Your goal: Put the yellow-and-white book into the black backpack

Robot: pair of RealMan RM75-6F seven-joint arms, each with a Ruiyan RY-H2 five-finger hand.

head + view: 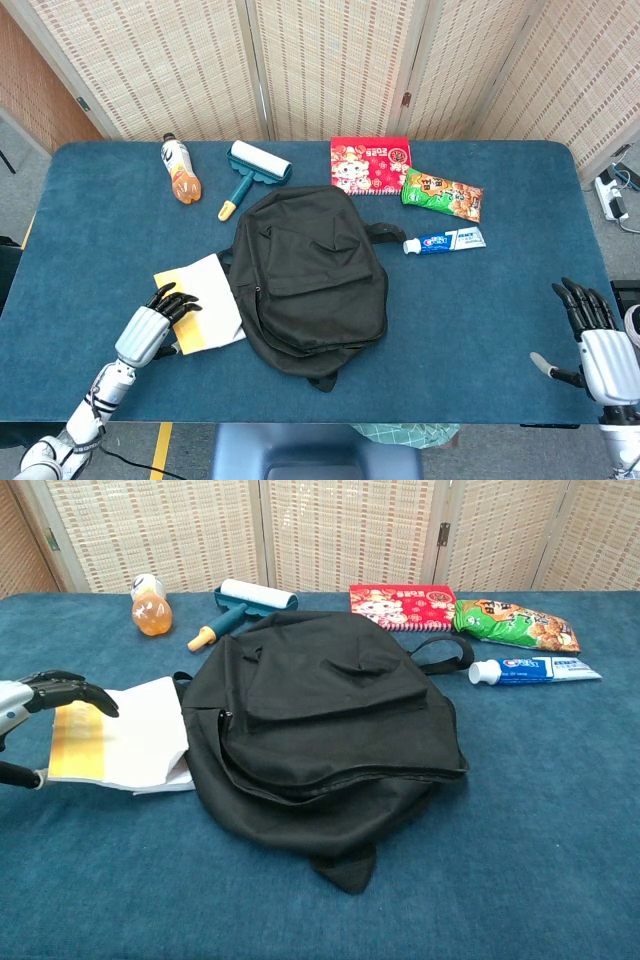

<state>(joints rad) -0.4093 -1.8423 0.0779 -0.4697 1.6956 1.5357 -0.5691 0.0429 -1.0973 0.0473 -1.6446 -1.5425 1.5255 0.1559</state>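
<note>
Your left hand [152,326] holds curled fingers over the yellow-and-white book [205,312], its edge touching the black backpack [310,275]; your right hand [597,345] hangs spread, holding nothing.

a blue-covered table [500,330] stands before woven folding screens [340,60]; grey floor [12,190] beside.

No text can be read with certainty: the printing on the toothpaste tube [535,669], red box [403,603] and green snack bag [516,622] is too small.
</note>
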